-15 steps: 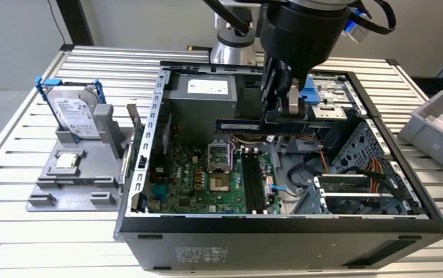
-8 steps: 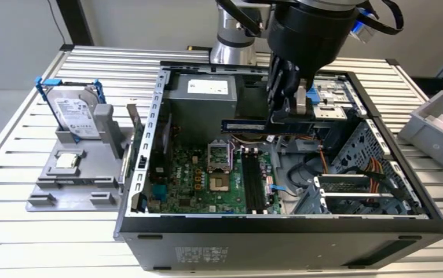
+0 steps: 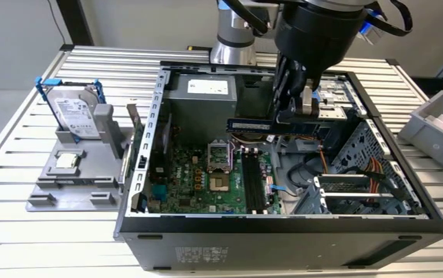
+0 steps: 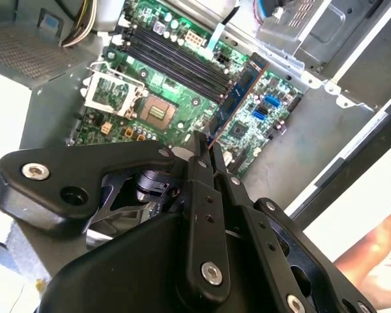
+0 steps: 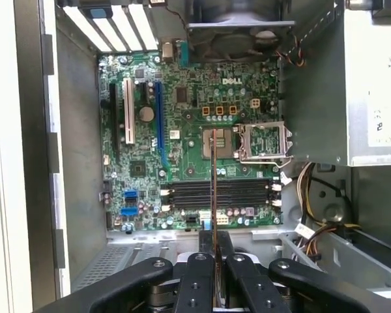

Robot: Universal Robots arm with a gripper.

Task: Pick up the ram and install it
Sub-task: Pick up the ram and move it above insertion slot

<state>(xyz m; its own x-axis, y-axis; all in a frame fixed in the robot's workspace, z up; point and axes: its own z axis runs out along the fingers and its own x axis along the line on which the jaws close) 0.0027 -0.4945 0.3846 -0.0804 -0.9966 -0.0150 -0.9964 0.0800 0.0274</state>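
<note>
The ram (image 3: pixel 250 124) is a thin blue stick held level above the open computer case. My gripper (image 3: pixel 289 120) is shut on the middle of it, well above the green motherboard (image 3: pixel 205 179). In the second wrist view the ram (image 4: pixel 238 94) juts out from my gripper (image 4: pixel 205 149) over the board. In the first wrist view the ram (image 5: pixel 213 176) shows edge-on, running from my gripper (image 5: pixel 215 246) across the long black slots (image 5: pixel 218 192). It crosses them rather than lying along them. All of the slots (image 4: pixel 176 55) stand free of any stick.
The case (image 3: pixel 283 229) lies open on a slatted table. Inside are a power supply (image 3: pixel 202 95), the CPU socket (image 5: pixel 221 140) and a drive cage with cables (image 3: pixel 360 174). A grey fixture (image 3: pixel 51 191) at the exterior view's left holds a hard drive (image 3: pixel 74 113) and a small silver chip (image 3: pixel 68 160). At the right is a grey bin (image 3: pixel 438 139).
</note>
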